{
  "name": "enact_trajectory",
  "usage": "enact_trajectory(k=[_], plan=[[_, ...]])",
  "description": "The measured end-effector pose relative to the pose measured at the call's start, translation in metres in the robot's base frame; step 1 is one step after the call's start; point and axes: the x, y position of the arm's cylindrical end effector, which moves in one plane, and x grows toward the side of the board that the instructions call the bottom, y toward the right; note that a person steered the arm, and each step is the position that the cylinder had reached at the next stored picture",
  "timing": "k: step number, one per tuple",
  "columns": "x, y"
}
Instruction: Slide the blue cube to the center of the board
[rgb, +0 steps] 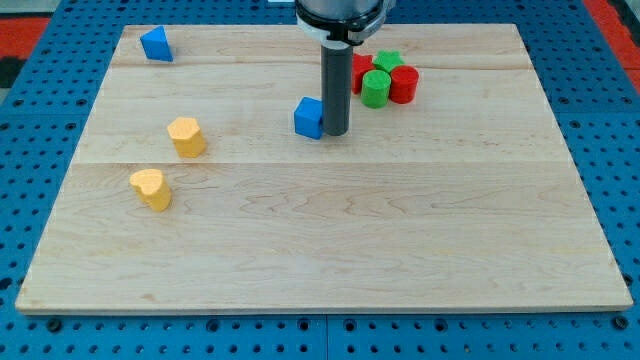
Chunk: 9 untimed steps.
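My tip (335, 132) has no grip; it seems to touch the small blue cube (309, 117) at its three o'clock, above the wooden board's (330, 250) middle. An off-centre push could spin the cube away.

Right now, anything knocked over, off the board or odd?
Nothing stands out. My tip sits against the blue cube on its right; all other blocks lie flat on the board.

Two yellow blocks (168, 162), red-green cluster (385, 80), blue wedge (156, 44)
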Motion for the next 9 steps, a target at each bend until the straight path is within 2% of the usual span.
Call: enact_trajectory(k=[2, 6, 9], plan=[[-0.003, 0.0], [-0.049, -0.004], [-0.061, -0.036]])
